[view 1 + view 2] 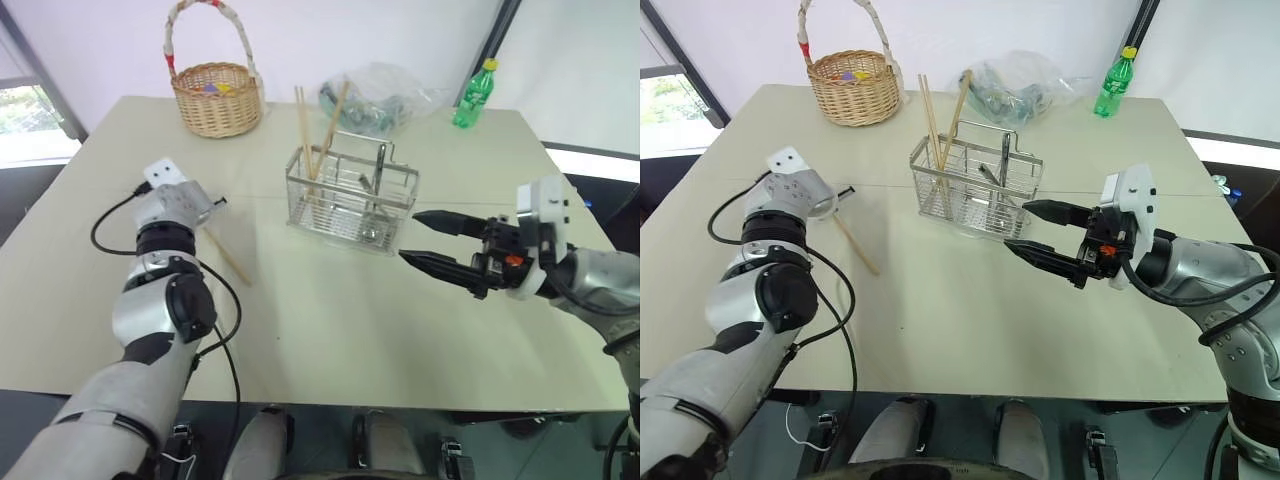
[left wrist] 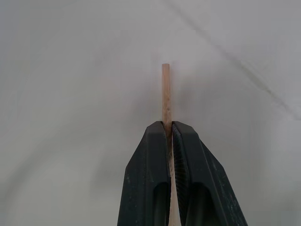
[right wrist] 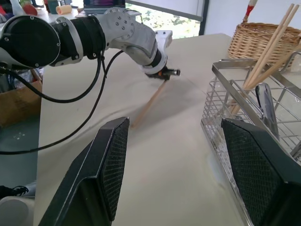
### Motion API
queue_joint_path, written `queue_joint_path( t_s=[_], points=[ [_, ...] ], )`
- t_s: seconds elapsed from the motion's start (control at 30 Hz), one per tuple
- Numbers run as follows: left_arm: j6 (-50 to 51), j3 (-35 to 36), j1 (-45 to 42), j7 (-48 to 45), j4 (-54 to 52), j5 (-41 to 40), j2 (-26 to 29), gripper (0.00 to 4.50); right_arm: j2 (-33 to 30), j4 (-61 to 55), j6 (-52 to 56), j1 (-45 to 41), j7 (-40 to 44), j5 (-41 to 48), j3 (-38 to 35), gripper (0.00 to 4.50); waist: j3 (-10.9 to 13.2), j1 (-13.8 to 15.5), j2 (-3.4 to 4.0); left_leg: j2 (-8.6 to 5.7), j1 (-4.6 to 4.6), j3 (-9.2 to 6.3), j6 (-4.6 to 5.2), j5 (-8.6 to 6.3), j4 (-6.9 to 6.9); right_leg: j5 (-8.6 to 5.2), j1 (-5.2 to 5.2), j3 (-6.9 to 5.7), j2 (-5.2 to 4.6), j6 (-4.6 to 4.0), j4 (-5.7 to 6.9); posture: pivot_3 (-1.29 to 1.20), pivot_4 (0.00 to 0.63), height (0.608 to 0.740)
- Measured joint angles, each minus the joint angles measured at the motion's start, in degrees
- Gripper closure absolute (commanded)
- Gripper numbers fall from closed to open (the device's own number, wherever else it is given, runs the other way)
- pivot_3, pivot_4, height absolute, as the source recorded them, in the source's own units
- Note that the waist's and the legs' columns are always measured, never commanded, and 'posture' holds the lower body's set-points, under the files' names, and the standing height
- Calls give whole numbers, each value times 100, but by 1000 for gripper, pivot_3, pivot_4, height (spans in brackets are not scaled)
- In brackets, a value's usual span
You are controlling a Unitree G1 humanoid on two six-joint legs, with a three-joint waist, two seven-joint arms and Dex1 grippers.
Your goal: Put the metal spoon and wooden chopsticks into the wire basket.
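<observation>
From the head, a pale table (image 1: pixel 330 330) carries the wire basket (image 1: pixel 350 200), which holds upright wooden chopsticks (image 1: pixel 303 130) and the metal spoon (image 3: pixel 264 106). The left gripper (image 1: pixel 212 205), angled downward, pinches one chopstick (image 1: pixel 228 256) near its end; it could pivot or slip. The left wrist view shows fingers clamped tight. The right gripper (image 1: pixel 1040 232) hangs level, agape, holding nothing.

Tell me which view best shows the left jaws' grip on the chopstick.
Left wrist view: the chopstick sits pinched between the shut jaws of the left gripper, its tip poking out. Right wrist view shows the stick slanting down to the table. In the head views the wrist hides the grip.
</observation>
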Motion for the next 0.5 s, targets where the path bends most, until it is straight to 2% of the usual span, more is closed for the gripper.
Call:
queue_joint_path(
  t_s=[0.13,0.23,0.33,0.5],
  points=[
    [-1551,-372,-895,-1202,194,191,633,4488,-17,77,2,-64,2,2,-21,1294,7,13,-11,4,-8,3,-2,1,-1,1,-2,-1,-3,-1,-6,0,150,661],
    [-2577,-419,-1723,-2398,175,70,836,4488,-20,89,4,-121,-8,2,-23,1294,5,36,-12,-6,-8,3,-1,0,2,0,11,-4,-14,-1,-15,0,150,661],
    [-3064,-397,-2322,-3569,170,-288,762,4488,-18,88,9,-168,-51,3,-25,1294,-1,28,0,-10,-1,6,29,-17,2,-1,25,-4,-19,3,-27,0,150,661],
    [-2877,-410,-2341,-4713,160,-763,210,4488,-14,86,32,-166,-133,5,-25,1294,1,2,6,-3,3,5,33,-18,4,-3,20,-7,-10,6,-12,0,150,661]
  ],
)
